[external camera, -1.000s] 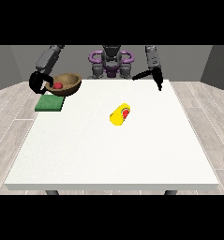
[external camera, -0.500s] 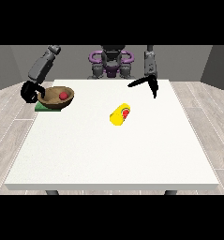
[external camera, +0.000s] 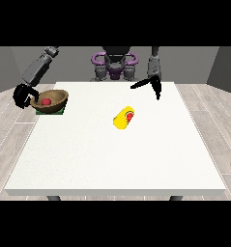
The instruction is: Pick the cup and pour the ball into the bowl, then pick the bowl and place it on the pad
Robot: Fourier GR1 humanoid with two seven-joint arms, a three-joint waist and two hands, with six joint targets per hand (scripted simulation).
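1. At the view's left, the black hand point(external camera: 24, 95) is seen with fingers curled at the left rim of the brown wooden bowl point(external camera: 53, 100); the rim is taken to be gripped.
2. At the view's right, the other black hand point(external camera: 153, 85) is held above the table with straight fingers spread apart; nothing is held in it.
3. The bowl is found at the upper left of the frame, tilted slightly, over the flat green square pad point(external camera: 62, 111). Whether it rests fully on the pad or is just above it cannot be told.
4. A small red ball point(external camera: 46, 102) is visible inside the bowl.
5. The yellow plastic cup point(external camera: 123, 119) is lying on its side near the centre of the frame, well apart from both hands. A red patch is seen at its open end; whether that is an object or its inner face cannot be told.
6. Everything sits on the large white table point(external camera: 117, 159).
7. Progress, as judged: pour step looks done (ball in bowl, cup discarded). Bowl is at the pad, so placement appears nearly complete.
8. Left to do, as judged: bowl to be settled flat on the pad, curled fingers to be released, hand to be cleared away.
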